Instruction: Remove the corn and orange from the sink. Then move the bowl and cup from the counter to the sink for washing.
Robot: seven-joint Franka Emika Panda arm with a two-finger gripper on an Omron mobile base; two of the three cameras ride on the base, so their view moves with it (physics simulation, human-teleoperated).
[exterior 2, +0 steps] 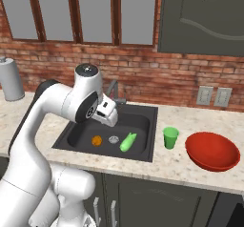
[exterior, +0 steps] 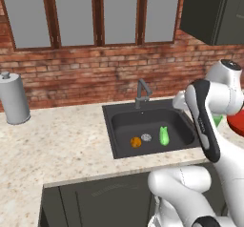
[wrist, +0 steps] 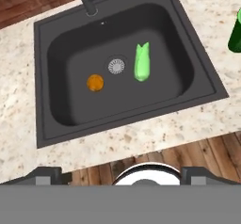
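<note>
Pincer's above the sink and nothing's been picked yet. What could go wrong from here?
1. The orange is round and lies loose on the sink floor; a slightly off-centre pinch could send it rolling.
2. The corn lies close beside the drain, so a finger might catch the drain.
3. The faucet rises at the back rim near the arm and could be clipped on the descent.

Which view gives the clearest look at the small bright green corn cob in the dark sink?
Hand view: it looks straight down on the small bright green corn cob, fully unobstructed, lying right of the round silver drain. The left base view and right base view show it smaller and at an angle.
</note>
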